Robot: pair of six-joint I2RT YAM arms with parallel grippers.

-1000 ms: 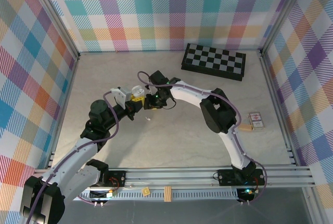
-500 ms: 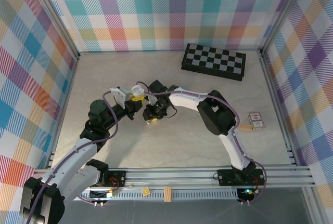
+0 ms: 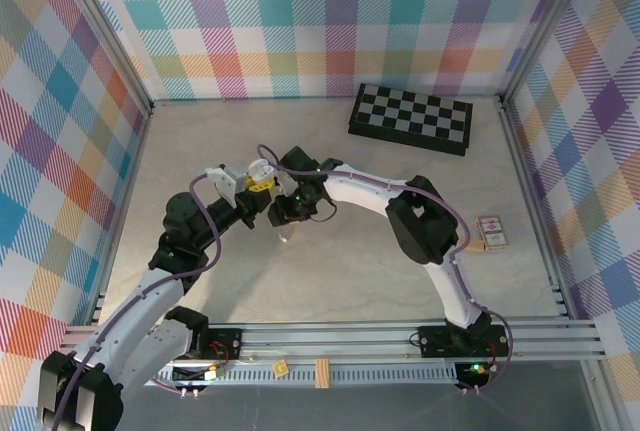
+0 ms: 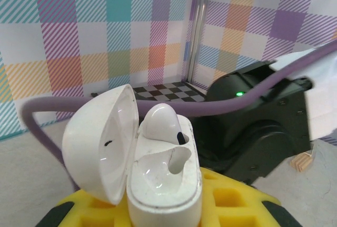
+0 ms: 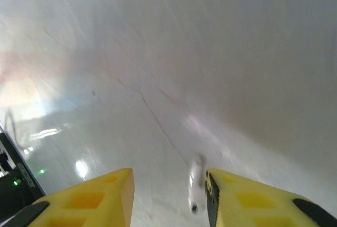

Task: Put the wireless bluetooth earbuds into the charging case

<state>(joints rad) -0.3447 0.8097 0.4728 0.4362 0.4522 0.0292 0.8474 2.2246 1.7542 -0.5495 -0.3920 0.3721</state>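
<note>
My left gripper (image 3: 258, 183) is shut on an open white charging case (image 4: 158, 179), held up off the table with its lid (image 4: 100, 142) swung to the left. One white earbud (image 4: 160, 123) sits in the far slot, and the near slot (image 4: 179, 161) is empty. My right gripper (image 3: 284, 219) points down at the table just right of the case, open. Between its yellow fingers (image 5: 247, 198) a second white earbud (image 5: 195, 184) lies on the table, close against the right finger; it also shows below the gripper (image 3: 287, 236).
A folded chessboard (image 3: 411, 118) lies at the back right. A small card box (image 3: 491, 232) and a wooden block (image 3: 470, 246) sit by the right arm's elbow. Plaid walls close three sides, and small blocks rest on the front rail (image 3: 322, 372).
My right gripper has moved toward the front over the loose earbud on the table. The left gripper has shifted the case a little up and left.
</note>
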